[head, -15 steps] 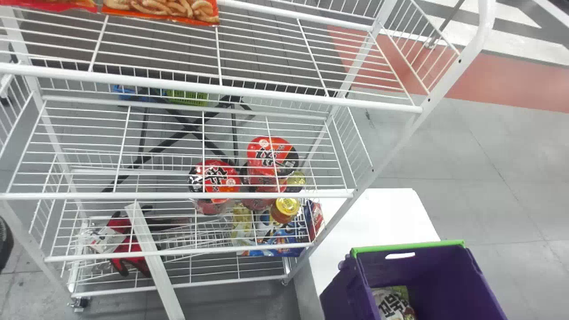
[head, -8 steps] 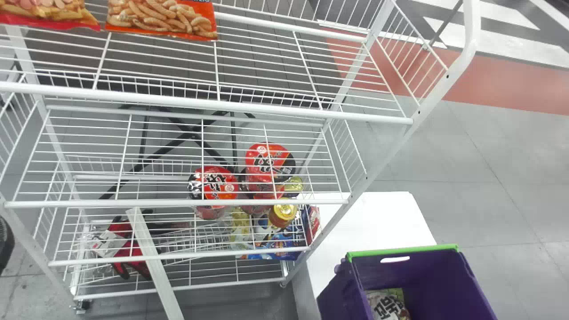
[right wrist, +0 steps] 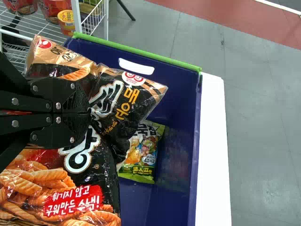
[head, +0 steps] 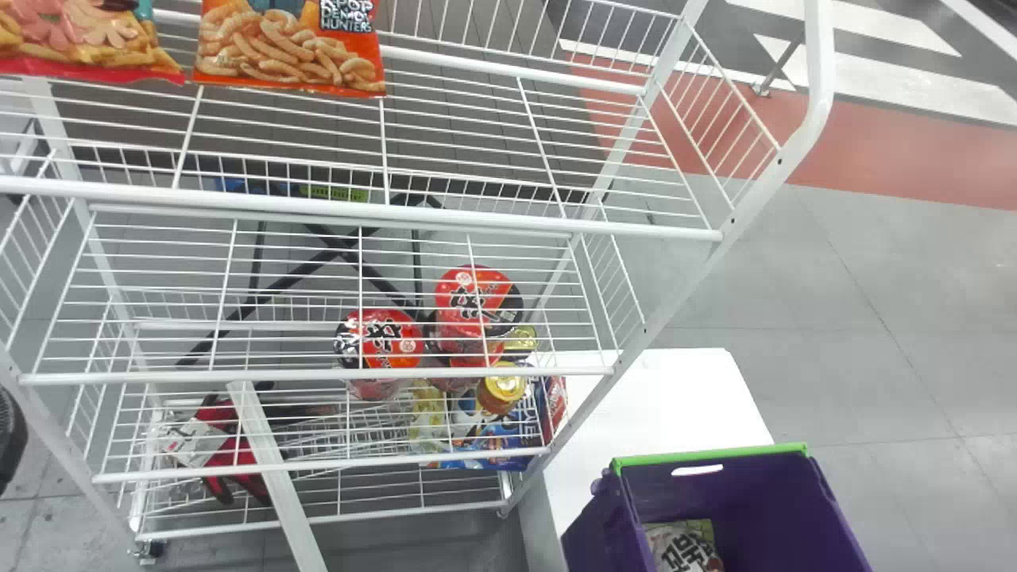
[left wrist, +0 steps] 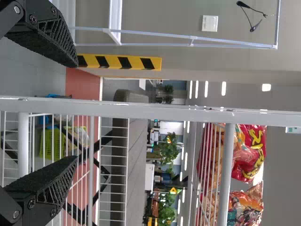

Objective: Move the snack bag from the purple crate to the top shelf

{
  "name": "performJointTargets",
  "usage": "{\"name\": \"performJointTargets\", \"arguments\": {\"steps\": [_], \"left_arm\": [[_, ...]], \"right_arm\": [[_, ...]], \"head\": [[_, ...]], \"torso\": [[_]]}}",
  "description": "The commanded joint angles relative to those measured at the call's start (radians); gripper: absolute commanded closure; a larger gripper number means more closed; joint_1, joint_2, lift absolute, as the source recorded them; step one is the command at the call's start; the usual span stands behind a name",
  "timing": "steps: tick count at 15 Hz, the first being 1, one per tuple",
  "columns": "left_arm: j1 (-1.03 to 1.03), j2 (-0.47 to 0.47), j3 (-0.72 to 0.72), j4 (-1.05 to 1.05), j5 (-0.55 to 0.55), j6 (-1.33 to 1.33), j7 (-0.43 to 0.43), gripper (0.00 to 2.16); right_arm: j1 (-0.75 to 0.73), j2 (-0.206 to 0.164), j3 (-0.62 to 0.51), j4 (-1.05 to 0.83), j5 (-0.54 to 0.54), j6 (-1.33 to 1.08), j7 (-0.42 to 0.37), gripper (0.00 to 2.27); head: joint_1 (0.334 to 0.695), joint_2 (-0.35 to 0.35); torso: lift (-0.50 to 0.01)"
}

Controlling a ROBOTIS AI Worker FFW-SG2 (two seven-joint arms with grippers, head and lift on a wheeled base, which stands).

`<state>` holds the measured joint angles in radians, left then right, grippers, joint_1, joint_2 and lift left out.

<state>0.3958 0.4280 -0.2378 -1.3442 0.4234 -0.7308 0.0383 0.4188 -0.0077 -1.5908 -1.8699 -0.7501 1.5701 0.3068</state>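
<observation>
Before the white rack point(head: 445, 218), the left gripper point(left wrist: 77, 111) stands wide open; rightward, against the purple crate's point(head: 715, 455) rack-side edge, the right gripper point(right wrist: 89, 111) pinches the black snack bag point(right wrist: 89, 162), which bulges beyond its fingertips.

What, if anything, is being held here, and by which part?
The right hand pinches the black snack bag by a crumpled part of its wrapper, beside large white lettering. The left hand holds nothing.

You are seeing bright light, with the smooth white rectangular desk point(head: 651, 405) washing out, the crinkled black plastic snack bag point(right wrist: 107, 153) glinting, and bar-shaped white ceiling lights point(left wrist: 224, 88) glowing.
</observation>
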Motion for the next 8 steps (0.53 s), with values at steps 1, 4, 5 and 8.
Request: {"name": "performJointTargets", "arguments": {"steps": [1,4,5,8], "left_arm": [[0.001,0.002,0.0,-0.003,-0.002,0.0,0.0,0.13],[0.003,0.005,0.0,-0.004,-0.002,0.0,0.0,0.13],[0.003,0.008,0.0,-0.006,-0.002,0.0,0.002,0.13],[0.008,0.012,0.002,-0.013,-0.002,0.0,0.002,0.13]], "right_arm": [[0.0,0.009,-0.001,-0.002,0.0,0.002,0.0,2.25],[0.0,0.009,-0.003,-0.006,0.0,0.002,0.0,2.25],[0.0,0.009,-0.003,-0.006,0.0,0.002,0.002,2.25],[0.0,0.009,0.0,-0.008,0.0,0.002,0.003,2.25]], "head": [[0.695,-0.35],[0.695,-0.35],[0.695,-0.35],[0.695,-0.35]], "torso": [[-0.2],[-0.188],[-0.184],[-0.172]]}}
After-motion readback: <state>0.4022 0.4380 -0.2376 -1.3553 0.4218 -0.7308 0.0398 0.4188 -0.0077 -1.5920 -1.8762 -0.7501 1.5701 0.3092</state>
